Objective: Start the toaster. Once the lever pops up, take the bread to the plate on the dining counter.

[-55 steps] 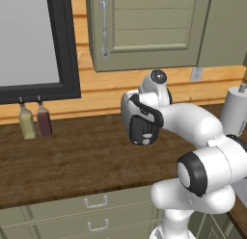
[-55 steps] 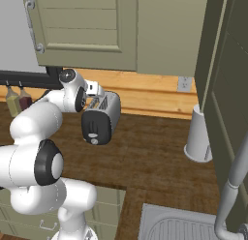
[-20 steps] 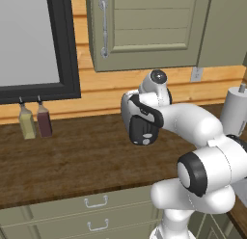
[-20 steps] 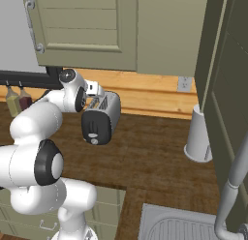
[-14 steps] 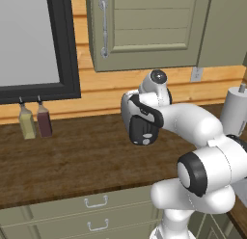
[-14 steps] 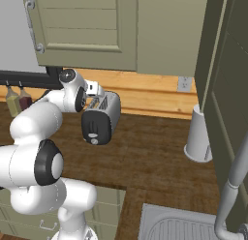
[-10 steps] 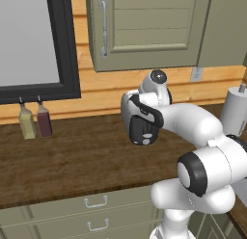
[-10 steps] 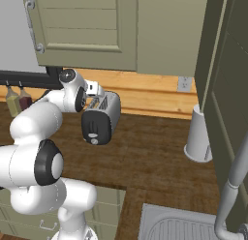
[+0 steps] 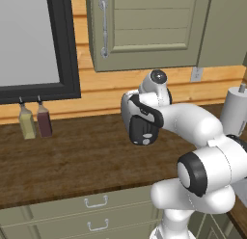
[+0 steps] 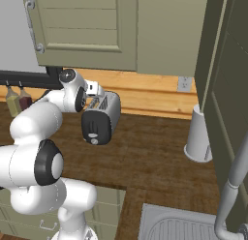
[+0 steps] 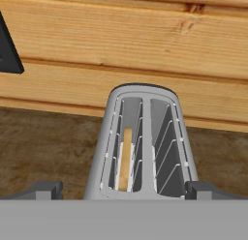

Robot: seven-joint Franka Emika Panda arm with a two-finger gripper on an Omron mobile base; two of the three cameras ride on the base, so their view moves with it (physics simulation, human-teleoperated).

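Risk, as judged: bread (image 11: 126, 159) sits low in the left slot of toaster (image 11: 144, 144), so a reach now could catch slot wires or miss the slice; pushing on the body could slide the toaster along the wood counter (image 9: 72, 161) toward the plank wall. Lever not made out on the black end panel (image 10: 95, 129). Gripper (image 11: 123, 189) hangs just above the slots, fingers spread wide either side, holding nothing, touching nothing visible
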